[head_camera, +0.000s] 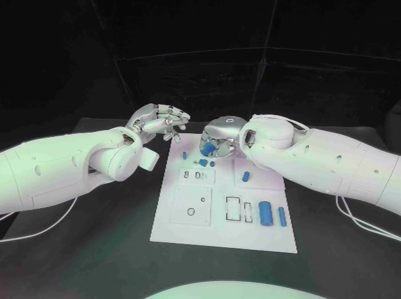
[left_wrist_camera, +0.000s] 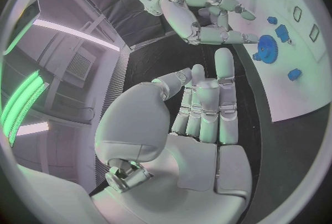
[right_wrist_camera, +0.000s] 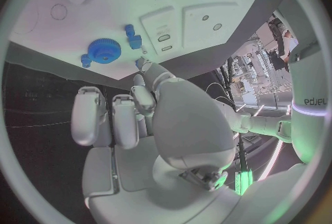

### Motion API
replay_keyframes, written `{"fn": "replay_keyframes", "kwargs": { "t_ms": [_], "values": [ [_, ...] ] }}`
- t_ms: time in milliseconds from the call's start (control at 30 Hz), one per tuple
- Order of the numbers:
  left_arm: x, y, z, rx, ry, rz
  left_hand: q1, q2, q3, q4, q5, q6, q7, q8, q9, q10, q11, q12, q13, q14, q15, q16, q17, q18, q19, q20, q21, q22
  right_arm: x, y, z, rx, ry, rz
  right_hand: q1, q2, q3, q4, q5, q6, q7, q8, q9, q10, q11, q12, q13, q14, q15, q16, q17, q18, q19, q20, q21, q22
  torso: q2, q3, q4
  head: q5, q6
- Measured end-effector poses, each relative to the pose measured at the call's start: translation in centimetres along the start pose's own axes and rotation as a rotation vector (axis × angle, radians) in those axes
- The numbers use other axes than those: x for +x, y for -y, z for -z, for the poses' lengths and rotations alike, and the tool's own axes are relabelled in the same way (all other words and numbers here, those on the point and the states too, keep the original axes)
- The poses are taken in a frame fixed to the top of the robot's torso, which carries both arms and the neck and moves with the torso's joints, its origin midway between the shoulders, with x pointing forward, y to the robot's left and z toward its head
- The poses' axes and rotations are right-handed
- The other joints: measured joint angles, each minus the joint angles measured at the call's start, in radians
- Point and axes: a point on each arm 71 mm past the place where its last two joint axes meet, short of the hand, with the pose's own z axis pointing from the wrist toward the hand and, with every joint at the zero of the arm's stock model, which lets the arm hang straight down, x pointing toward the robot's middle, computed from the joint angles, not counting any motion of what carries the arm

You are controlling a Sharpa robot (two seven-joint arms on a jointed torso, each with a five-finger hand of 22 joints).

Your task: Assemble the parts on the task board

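Note:
The white task board [head_camera: 189,229] lies in the middle of the black table. A blue gear [head_camera: 206,149] [left_wrist_camera: 268,47] [right_wrist_camera: 104,50] sits at its far end. My right hand [head_camera: 224,133] [left_wrist_camera: 211,14] [right_wrist_camera: 138,119] hovers over that end, one fingertip reaching down beside the gear; it holds nothing that I can see. My left hand [head_camera: 161,119] [left_wrist_camera: 204,108] is raised off the board's far left corner, fingers bent and close together, with nothing in them. Small blue pieces [head_camera: 203,162] [right_wrist_camera: 131,36] lie near the gear. A blue cylinder [head_camera: 265,213] and a slim blue bar [head_camera: 282,216] lie at the board's near right.
Another small blue piece [head_camera: 246,176] lies mid-board on the right. Rectangular slots [head_camera: 232,208] and a plate with a round hole [head_camera: 191,212] are at the board's near end. Thin cables [head_camera: 38,232] [head_camera: 373,225] trail over the table on both sides.

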Motion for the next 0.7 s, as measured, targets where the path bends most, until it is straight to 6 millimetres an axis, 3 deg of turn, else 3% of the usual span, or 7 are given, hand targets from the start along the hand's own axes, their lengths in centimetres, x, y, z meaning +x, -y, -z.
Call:
{"fn": "replay_keyframes", "kwargs": {
  "t_ms": [233, 700],
  "values": [
    [-0.1, 0.2, 0.0, 0.029, 0.020, 0.018, 0.004, -0.004, 0.002, -0.010, 0.000, 0.000, 0.000, 0.000, -0.004, -0.007, 0.000, 0.000, -0.006, 0.000, 0.000, -0.002, -0.006, 0.000, 0.000, 0.000, -0.007, -0.003, 1.3, -0.1, -0.3, -0.003, -0.058, 0.026, -0.007, -0.007, 0.002, -0.002, -0.005, -0.006, -0.006, -0.012, 0.000, -0.004, -0.004, 0.000, -0.001, 0.004, -0.004, 0.000, 0.000, 0.000, -0.002, -0.005, 0.000, -0.001, 0.000, 0.0023, -0.0012, 0.007, -0.003],
    [-0.4, 0.5, 0.0, 0.072, 0.074, 0.048, 0.004, -0.004, 0.000, -0.013, 0.000, 0.000, 0.000, 0.000, -0.006, -0.007, 0.000, 0.000, -0.010, 0.000, 0.000, -0.006, -0.012, 0.000, 0.000, 0.000, -0.007, -0.005, 1.9, -0.6, -1.1, -0.004, -0.087, 0.058, -0.016, -0.016, 0.007, -0.007, -0.005, -0.033, -0.018, -0.023, -0.001, -0.004, -0.011, 0.000, 0.000, 0.000, -0.007, 0.004, 0.000, 0.000, -0.002, -0.012, 0.000, -0.002, -0.001, 0.0023, -0.0036, 0.009, -0.005]
  ]
}}
